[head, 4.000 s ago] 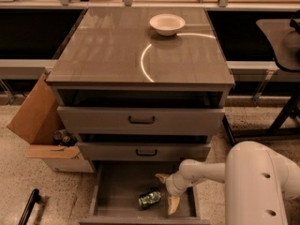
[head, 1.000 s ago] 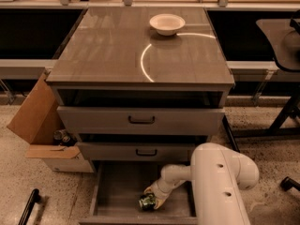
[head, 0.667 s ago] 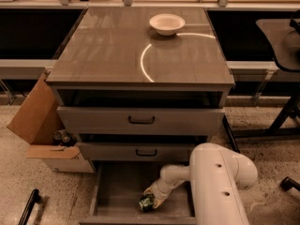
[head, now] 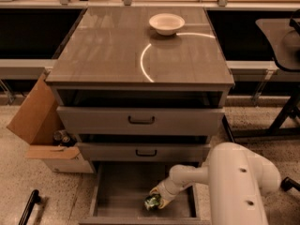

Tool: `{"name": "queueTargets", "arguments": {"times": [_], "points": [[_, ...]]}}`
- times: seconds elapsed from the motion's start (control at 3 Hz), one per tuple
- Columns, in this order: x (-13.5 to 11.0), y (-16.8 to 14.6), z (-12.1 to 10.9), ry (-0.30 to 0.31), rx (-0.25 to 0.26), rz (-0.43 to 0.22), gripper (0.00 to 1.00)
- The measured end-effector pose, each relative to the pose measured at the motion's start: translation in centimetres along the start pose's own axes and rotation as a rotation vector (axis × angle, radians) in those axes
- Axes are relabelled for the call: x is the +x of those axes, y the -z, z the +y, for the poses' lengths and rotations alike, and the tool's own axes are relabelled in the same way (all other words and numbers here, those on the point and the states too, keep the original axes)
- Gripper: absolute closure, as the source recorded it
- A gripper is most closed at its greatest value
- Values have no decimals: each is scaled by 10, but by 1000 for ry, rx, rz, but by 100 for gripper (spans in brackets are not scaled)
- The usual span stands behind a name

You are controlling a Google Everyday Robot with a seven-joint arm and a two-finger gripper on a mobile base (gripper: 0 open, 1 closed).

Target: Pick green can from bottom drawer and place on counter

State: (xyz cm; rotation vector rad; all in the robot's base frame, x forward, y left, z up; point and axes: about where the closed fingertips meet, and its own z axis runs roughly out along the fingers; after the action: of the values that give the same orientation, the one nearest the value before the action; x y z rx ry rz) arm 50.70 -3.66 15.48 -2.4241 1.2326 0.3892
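Against the view of four seconds ago, the robot's white arm (head: 239, 182) has swung its bulky upper body in beside the right end of the bottom drawer (head: 117, 191). Its forearm now reaches leftward and down into that drawer. The gripper (head: 161, 197), which then stood just to the right of the green can (head: 151, 202), has closed in and now sits against the can's right side. Over the last second, the arm's upper body has shifted rightward, while the gripper has stayed at the can. The can lies where it did, on the drawer floor, right of the drawer's middle and toward its front edge.

This suggests that the approach is over and the grasp is being made or settled. The lift has not begun, and the counter (head: 108, 50), high above the bottom drawer, carries only the white bowl (head: 166, 23) near its far edge.

Much is hidden. The arm covers part of the drawer's right wall. The lower border of the view cuts off the drawer's front panel. The gripper overlaps the can, so only the can's green left part and a pale end show. The gripper has just clamped on the can. The can appears to lie on its side, though that is uncertain.
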Motion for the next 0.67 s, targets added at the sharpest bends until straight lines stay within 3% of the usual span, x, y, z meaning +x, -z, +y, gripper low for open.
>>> {"name": "queueTargets", "arguments": {"times": [0.67], "points": [[8,104,17,-104,127,-84,100]]}}
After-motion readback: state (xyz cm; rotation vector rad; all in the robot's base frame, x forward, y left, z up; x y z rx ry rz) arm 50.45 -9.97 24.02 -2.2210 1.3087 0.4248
